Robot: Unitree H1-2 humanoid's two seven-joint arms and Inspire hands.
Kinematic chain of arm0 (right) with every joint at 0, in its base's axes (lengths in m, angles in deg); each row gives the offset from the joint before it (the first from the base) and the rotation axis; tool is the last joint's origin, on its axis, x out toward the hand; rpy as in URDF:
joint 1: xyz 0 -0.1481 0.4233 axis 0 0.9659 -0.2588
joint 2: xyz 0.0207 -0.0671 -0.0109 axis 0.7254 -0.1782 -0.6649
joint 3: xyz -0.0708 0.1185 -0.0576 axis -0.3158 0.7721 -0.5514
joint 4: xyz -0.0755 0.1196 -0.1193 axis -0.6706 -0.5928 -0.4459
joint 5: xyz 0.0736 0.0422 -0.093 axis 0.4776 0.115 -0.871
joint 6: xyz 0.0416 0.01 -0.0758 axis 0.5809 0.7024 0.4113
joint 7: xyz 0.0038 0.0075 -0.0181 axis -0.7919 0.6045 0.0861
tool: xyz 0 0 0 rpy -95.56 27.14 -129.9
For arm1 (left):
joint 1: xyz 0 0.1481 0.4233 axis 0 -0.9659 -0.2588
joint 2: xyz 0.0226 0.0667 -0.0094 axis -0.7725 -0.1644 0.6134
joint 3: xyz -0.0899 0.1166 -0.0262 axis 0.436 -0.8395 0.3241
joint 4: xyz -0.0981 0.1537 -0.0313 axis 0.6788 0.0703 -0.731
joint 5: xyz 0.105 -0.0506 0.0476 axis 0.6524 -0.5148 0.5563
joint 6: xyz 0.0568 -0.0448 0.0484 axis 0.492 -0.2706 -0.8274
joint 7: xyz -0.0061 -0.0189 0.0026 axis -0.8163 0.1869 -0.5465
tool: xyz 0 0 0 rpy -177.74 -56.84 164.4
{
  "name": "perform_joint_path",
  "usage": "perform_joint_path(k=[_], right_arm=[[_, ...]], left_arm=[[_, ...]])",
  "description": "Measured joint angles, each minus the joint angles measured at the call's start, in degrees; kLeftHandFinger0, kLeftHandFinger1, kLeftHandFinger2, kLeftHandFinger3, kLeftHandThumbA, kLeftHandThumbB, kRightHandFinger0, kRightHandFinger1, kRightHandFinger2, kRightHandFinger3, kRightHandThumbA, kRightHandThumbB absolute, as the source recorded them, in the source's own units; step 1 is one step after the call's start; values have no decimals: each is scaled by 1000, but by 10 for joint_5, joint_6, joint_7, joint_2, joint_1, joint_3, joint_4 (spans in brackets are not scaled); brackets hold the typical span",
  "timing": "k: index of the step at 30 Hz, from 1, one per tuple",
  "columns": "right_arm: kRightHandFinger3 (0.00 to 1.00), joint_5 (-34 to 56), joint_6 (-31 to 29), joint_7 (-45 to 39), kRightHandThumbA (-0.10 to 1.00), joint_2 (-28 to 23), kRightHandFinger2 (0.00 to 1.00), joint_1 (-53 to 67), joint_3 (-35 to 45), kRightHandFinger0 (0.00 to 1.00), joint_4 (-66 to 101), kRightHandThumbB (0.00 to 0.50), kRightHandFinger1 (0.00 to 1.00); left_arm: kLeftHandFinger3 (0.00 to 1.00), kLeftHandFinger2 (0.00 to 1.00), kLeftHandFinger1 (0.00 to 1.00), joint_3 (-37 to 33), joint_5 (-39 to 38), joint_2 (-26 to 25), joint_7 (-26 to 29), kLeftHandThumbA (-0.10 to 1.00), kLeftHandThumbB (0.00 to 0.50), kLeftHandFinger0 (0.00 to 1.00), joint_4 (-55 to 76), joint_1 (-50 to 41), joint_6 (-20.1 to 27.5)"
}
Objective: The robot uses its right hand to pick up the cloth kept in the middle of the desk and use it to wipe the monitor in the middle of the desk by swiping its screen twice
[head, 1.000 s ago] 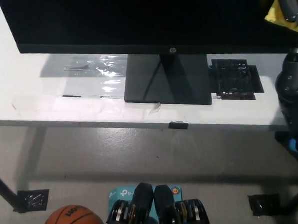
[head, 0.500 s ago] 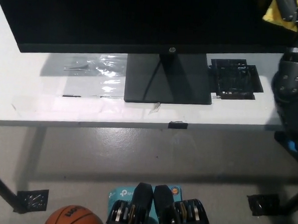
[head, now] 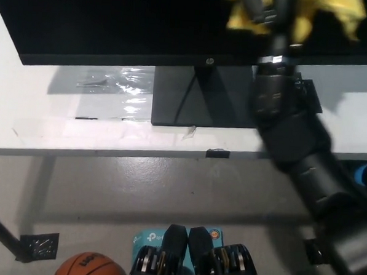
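Right hand (head: 270,9) clamped on yellow cloth (head: 328,9), against monitor (head: 115,23) screen near the desk's (head: 48,130) back edge. Risk: pressing too hard tips the monitor, or the loose cloth slips out mid-swipe.

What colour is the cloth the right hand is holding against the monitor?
Yellow. The cloth shows best in the head view, bunched around the right hand.

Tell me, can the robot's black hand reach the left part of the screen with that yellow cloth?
Probably yes. The right hand already holds the yellow cloth against the monitor, and nothing blocks the screen leftward.
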Motion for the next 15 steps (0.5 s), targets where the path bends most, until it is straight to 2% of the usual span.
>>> perform_joint_path(k=[1, 5, 6, 7, 10, 13, 15], right_arm=[[3, -2, 0, 0, -100, 7, 140, -3, -7, 0, -5, 191, 0], [10, -14, 1, -2, -100, 27, 152, -24, -52, 0, -30, 251, 0], [6, -16, 1, -2, -100, 28, 148, -29, -59, 0, -33, 250, 0], [7, -20, 1, -2, -100, 29, 143, -35, -68, 0, -38, 223, 0], [18, -25, 1, -2, -100, 28, 132, -52, -90, 0, -47, 182, 0], [1, -29, 1, -2, -100, 26, 119, -58, -99, 0, -47, 174, 0], [6, -31, 1, -2, -100, 24, 113, -58, -101, 0, -48, 197, 0]], left_arm=[[881, 1000, 1000, 0, 0, 0, 0, 394, 256, 1000, 2, 0, 0], [891, 1000, 1000, -1, 1, 0, 0, 393, 245, 1000, 5, 1, -2], [895, 1000, 1000, -1, 0, 0, 0, 395, 244, 1000, 5, 1, -2], [893, 1000, 1000, -1, 1, -1, -1, 395, 240, 1000, 5, 1, -3], [887, 1000, 1000, -4, 1, -2, -1, 379, 237, 1000, 5, 3, -4], [884, 1000, 1000, -6, 1, -3, -1, 376, 236, 1000, 5, 8, -4], [874, 1000, 1000, -7, 1, -3, -1, 382, 240, 1000, 5, 10, -4]])
